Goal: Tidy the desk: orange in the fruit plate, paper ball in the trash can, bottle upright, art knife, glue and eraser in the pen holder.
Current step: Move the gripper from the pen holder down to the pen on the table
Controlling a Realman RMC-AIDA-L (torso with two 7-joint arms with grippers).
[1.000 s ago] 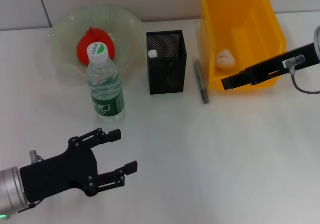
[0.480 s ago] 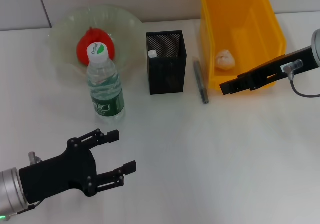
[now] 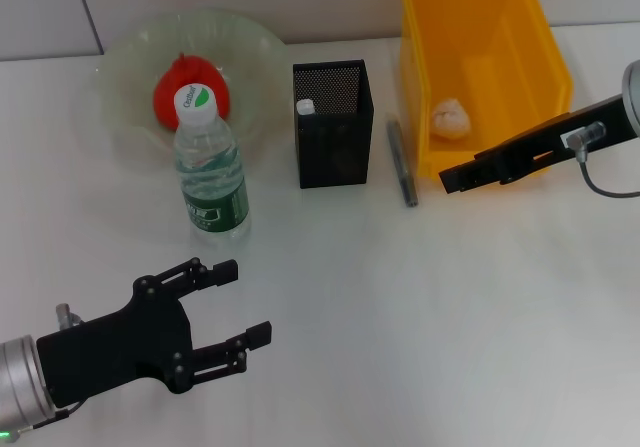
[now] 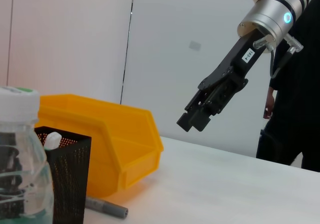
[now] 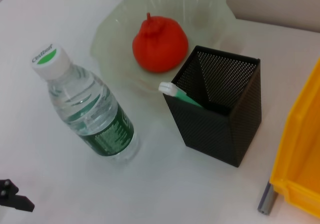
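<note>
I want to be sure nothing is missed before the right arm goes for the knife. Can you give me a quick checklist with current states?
1. Art knife flat on the table between pen holder and yellow bin: ok.
2. Right gripper in the air above the table, not touching the knife: ok.
3. Right gripper's opening: cannot tell.
4. Holder has room: ok; one green-and-white item inside.
5. Bottle upright: ok.
6. Left gripper open, away from everything: ok.

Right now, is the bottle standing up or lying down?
Standing up. The bottle rests on its base on the table, cap on top, in front of the plate.
</note>
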